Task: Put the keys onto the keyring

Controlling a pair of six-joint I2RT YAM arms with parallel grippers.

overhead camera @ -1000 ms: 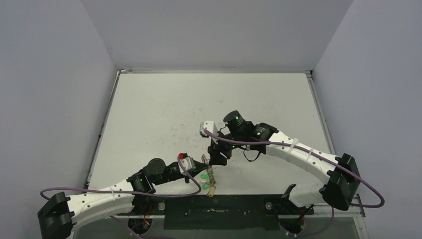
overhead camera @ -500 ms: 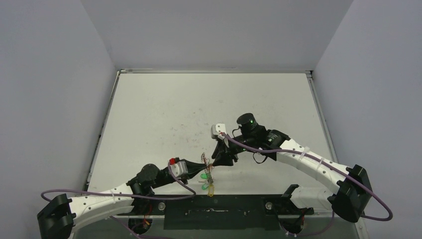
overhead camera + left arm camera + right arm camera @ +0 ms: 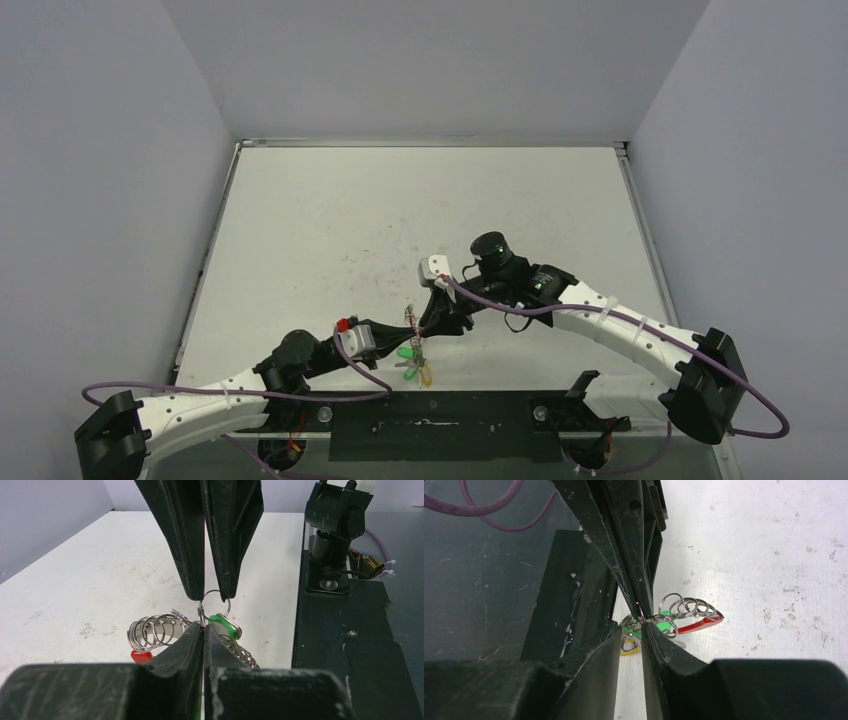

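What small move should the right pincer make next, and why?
Probably close the right pincer fully on the small wire loop by the green key. That loop sits right between its tips, and the left pincer is clamped shut on the coiled ring beside it, so the ring looks steadied. A firm hold on the loop seems needed before threading anything.

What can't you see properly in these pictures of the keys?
- Top view: the keys and keyring are too small to tell which keys are threaded.
- Left wrist view: the yellow key is hidden behind the left pincer.
- Both wrist views: whether the right pincer is really gripping the keyring; the wire there is too thin to tell.
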